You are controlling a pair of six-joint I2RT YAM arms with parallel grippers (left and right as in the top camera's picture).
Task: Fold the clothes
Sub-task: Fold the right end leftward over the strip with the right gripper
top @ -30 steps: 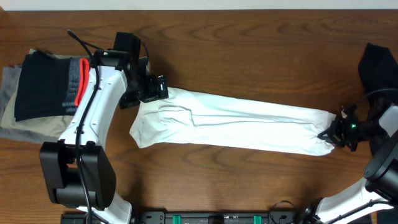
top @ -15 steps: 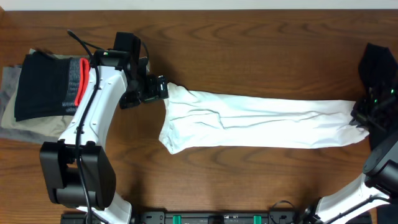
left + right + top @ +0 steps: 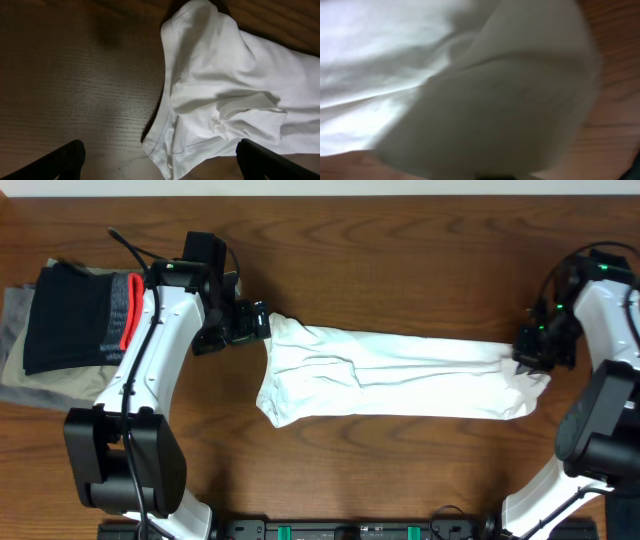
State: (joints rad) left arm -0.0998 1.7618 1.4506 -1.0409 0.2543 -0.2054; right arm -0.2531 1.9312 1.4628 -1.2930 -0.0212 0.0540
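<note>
Bare wood of table (image 3: 400, 240) shows above and below white T-shirt (image 3: 390, 378); far table edge well apart from it. Pile of clothes (image 3: 70, 315), black one with red stripe on top, sits at left table edge, apart from shirt. Shirt lies mid-table, long way running left to right. Wide left end just beside left hand (image 3: 262, 322), fingers spread wide, holding nothing. Narrow right end pinched in closed right hand (image 3: 527, 358). Shirt soft, wrinkly, folded into long strip.

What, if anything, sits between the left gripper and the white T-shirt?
Nothing visible. The open left gripper hangs right at the white T-shirt's left end, with only bare table beside the cloth.
</note>
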